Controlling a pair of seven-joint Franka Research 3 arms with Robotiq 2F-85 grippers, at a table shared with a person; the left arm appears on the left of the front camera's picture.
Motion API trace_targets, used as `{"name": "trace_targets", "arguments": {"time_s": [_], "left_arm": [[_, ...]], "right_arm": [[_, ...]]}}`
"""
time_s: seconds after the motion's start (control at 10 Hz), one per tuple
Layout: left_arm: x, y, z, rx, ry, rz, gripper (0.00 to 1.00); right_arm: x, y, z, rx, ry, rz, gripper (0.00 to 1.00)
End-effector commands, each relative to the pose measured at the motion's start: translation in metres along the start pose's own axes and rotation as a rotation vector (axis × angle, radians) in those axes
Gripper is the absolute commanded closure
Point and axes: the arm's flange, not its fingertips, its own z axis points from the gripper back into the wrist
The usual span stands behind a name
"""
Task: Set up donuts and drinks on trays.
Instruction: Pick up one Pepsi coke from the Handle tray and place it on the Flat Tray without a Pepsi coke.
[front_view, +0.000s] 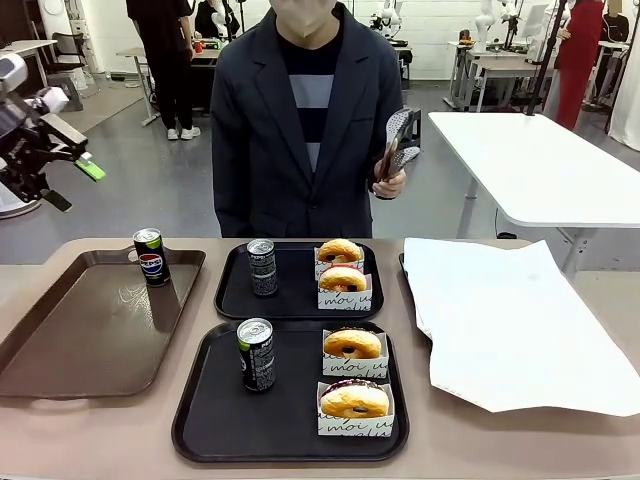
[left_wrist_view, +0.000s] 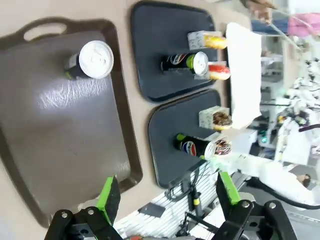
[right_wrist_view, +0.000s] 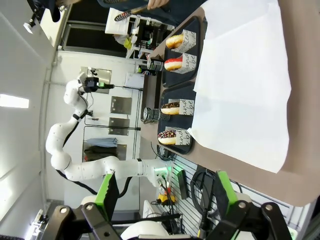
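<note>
Landmark = brown tray (front_view: 90, 330), Pepsi can (front_view: 151, 257) upright on its far end. Just right of it: two black trays (front_view: 225, 420), near + far. Each holds one slim can (front_view: 256, 354) upright on left half and two sleeved donuts (front_view: 352, 344) on right half. White paper (front_view: 510, 330) right of those. L gripper (front_view: 70, 160) raised above brown tray's far-left, fingers apart, empty. R gripper (right_wrist_view: 165, 192) fingers apart, empty. Person's hand (front_view: 390, 182) behind trays grips tongs (front_view: 398, 140).

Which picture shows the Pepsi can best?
The front view: the Pepsi can stands upright on the brown tray, logo facing the camera. The left wrist view looks down on its silver top. The right wrist view looks toward the donuts and white paper.
</note>
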Motion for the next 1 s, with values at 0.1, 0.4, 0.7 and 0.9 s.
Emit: {"name": "trace_targets", "arguments": {"time_s": [0.1,0.4,0.7,0.9], "left_arm": [[-0.005,0.062,-0.013,-0.226,-0.027,-0.061,0.0],[-0.025,0.127,0.001,-0.335,-0.091,0.026,0.0],[-0.032,0.169,-0.007,-0.396,-0.107,0.097,0.0],[-0.042,0.184,-0.013,-0.431,-0.124,0.114,0.0]], "right_arm": [[0.002,0.001,0.001,0.021,-0.014,0.023,0.0],[0.002,0.001,0.001,0.021,-0.014,0.023,0.0],[0.002,0.001,0.001,0.021,-0.014,0.023,0.0],[0.002,0.001,0.001,0.021,-0.014,0.023,0.0]]}}
